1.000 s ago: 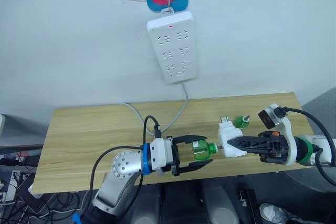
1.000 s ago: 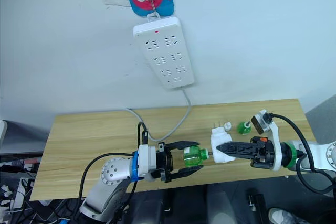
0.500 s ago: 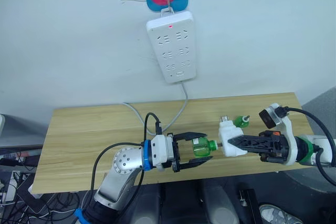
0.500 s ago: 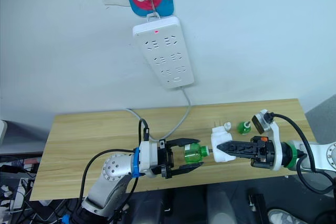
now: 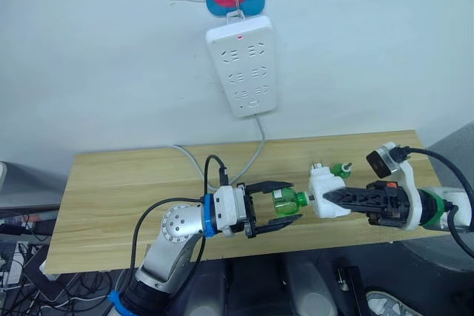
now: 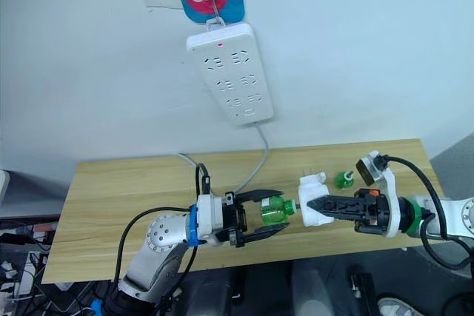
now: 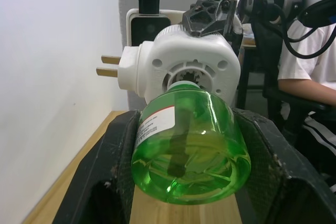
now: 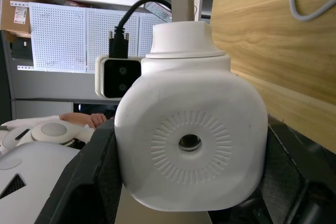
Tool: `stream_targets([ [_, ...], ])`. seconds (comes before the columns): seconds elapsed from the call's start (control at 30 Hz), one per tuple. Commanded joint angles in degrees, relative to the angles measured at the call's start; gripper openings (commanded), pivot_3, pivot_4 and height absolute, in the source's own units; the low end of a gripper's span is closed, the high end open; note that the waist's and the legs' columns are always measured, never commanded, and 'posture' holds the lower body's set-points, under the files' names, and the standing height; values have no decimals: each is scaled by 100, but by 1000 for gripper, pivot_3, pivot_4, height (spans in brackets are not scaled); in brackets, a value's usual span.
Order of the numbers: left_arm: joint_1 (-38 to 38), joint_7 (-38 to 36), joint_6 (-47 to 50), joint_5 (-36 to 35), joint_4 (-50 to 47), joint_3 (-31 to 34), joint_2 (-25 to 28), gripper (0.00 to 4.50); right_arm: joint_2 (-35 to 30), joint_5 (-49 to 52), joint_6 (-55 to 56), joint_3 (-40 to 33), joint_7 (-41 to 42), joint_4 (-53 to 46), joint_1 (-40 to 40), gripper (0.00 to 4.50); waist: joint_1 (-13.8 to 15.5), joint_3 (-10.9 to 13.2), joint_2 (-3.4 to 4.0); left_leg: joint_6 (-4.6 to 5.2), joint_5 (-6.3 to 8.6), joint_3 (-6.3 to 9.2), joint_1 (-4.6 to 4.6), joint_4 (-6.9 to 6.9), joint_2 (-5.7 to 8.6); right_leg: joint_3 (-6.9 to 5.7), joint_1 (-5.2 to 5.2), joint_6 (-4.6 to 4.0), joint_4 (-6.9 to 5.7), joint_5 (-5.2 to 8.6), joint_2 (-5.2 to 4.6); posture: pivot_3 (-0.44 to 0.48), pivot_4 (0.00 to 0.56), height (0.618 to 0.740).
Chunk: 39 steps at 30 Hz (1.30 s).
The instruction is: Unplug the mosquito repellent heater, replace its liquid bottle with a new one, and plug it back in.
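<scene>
Above the tabletop [image 5: 111,183], the left pincer [image 5: 285,201] is clamped on the green bottle [image 5: 285,200], its neck at the socket of the heater [image 5: 326,196] clamped in the right pincer [image 5: 331,197]; a tilted bottle could jam or slip.

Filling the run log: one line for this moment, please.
left gripper: shut on clear green liquid bottle | right gripper: shut on small white rounded plastic heater | bottle neck at heater socket | heater unplugged
</scene>
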<state>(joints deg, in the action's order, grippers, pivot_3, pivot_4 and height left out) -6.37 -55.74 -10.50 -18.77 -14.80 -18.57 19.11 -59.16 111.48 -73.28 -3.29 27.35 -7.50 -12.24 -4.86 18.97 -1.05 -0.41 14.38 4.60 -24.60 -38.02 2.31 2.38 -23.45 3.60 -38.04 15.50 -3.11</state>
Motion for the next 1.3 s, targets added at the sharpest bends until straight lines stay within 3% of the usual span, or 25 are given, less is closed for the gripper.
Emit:
stream_targets([
  [0.03, 90, 22, -119, -14, -163, -22, -11, 2296, 8, 152, -61, -59, 85, -127, -10, 2977, 1, 0, 0, 0, 0, 0, -1, 0, 0, 0, 0, 0, 0, 0, 0, -159, 363, 740],
  [0.67, -111, -122, -67, -39, -3, -237, -99, 2296, 503, 152, 559, 193, -981, -866, -106, 2977, -5, 0, 0, 0, 0, -1, -5, 0, 1, -5, -5, 0, 0, 0, 0, -169, 350, 740],
  [1.1, -180, -303, -54, -135, 69, -97, -121, 2296, 496, 152, 657, 350, -828, -1142, -144, 2977, -10, 0, 0, 0, 0, 1, -7, 0, 1, -3, -7, 0, 1, 0, 0, -179, 354, 740],
  [1.13, -186, -313, -48, -135, 71, -89, -118, 2296, 467, 152, 626, 346, -798, -1100, -143, 3743, -10, 0, 0, 0, 0, 0, -7, -1, 1, -4, -7, 0, 1, 0, 0, -179, 354, 740],
  [1.2, -187, -326, -39, -133, 67, -89, -106, 2296, 383, 152, 600, 353, -765, -1075, -134, 4328, -11, 0, 0, 0, 0, 2, -7, -1, 1, -3, -6, 0, 1, 0, 0, -179, 354, 740],
  [1.3, -184, -327, -56, -130, 79, -101, -85, 2296, 334, 152, 595, 374, -690, -1062, -149, 4475, -11, 0, 0, 0, 0, 1, -7, -1, 1, -3, -6, 0, 1, 0, 0, -180, 350, 740],
])
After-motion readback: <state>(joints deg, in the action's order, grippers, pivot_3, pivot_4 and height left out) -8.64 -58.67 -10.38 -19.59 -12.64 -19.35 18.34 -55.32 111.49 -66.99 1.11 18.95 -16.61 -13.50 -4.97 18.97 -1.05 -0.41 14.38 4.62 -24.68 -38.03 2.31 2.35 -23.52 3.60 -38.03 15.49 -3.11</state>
